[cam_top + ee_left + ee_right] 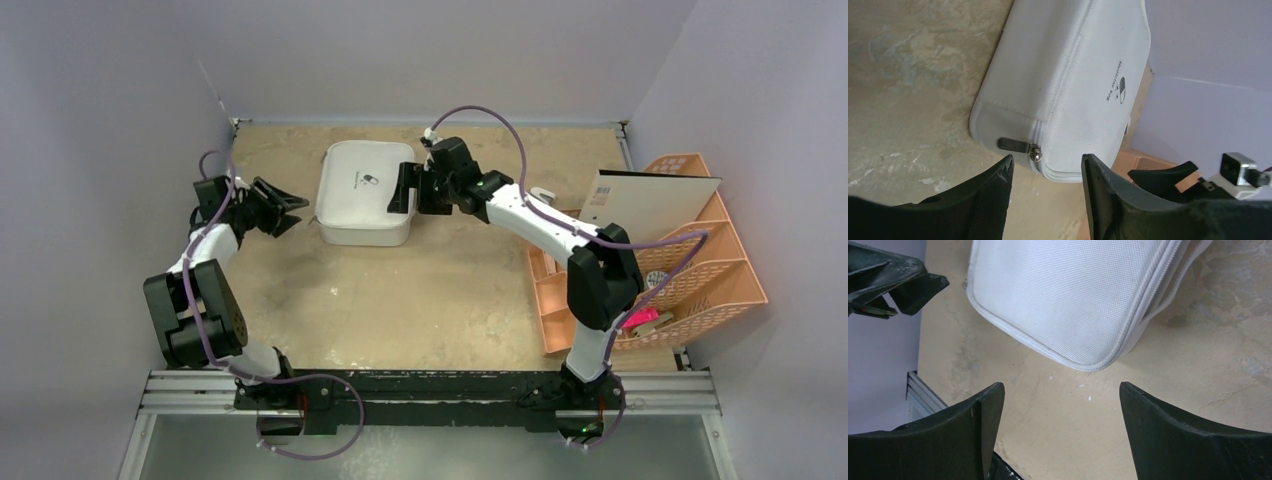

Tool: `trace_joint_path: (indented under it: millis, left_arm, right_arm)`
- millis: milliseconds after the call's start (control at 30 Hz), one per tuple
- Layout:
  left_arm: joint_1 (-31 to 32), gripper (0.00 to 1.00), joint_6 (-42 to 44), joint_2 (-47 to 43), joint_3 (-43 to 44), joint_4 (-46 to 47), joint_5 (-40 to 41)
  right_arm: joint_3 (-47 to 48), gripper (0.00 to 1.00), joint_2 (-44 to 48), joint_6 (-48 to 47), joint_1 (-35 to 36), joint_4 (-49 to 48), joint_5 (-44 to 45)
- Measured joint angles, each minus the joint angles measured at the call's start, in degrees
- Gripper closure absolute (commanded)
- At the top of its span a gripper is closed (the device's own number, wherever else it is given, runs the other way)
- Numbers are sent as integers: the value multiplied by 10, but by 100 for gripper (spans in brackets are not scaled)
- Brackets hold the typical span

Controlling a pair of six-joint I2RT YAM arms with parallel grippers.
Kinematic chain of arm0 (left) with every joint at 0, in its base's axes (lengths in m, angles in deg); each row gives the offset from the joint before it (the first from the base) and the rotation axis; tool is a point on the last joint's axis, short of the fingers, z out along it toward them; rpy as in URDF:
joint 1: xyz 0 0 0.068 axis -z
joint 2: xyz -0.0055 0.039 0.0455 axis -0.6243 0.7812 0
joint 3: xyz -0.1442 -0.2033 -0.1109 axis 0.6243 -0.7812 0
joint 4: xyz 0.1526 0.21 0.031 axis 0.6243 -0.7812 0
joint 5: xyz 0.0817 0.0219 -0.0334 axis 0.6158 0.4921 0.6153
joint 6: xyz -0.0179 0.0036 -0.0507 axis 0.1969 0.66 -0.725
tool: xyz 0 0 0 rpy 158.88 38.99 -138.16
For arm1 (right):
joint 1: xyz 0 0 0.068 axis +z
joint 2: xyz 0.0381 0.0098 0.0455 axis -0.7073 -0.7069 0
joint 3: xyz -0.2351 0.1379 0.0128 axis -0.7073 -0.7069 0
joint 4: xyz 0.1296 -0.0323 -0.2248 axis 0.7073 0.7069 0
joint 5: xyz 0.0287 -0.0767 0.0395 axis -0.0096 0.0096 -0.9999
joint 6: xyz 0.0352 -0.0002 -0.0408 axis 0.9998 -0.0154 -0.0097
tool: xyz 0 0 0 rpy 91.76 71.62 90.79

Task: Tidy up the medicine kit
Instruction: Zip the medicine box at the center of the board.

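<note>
A white, rounded-rectangular fabric medicine kit [365, 195] with a small dark pill logo is seen lying closed on the far middle of a mottled beige table [420, 300]. The left gripper [297, 212] is placed just beside its left side, fingers apart around nothing, with a metal zipper pull [1018, 144] just ahead. The right gripper [402, 188] is positioned at the kit's right edge, fingers spread wide, nothing clamped.

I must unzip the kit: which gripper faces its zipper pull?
The left gripper: the metal zipper pull lies just ahead of its fingers; the right gripper faces a plain corner.
</note>
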Motion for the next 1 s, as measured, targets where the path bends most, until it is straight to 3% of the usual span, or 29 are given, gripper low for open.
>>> trace_joint_path:
  millis: [133,400,633,1000]
  left_arm:
    - [-26,50,-76,0,-58,69,-23]
    - [-30,53,-137,1,-104,138,-30]
    - [-30,44,-159,36,-108,159,-38]
    - [-30,43,-231,62,-115,212,-35]
  right_arm:
    - [0,13,-16,0,0,3,-1]
    - [19,13,-25,0,0,4,-2]
    - [29,13,-34,0,0,3,-4]
    - [37,14,-69,0,1,2,-16]
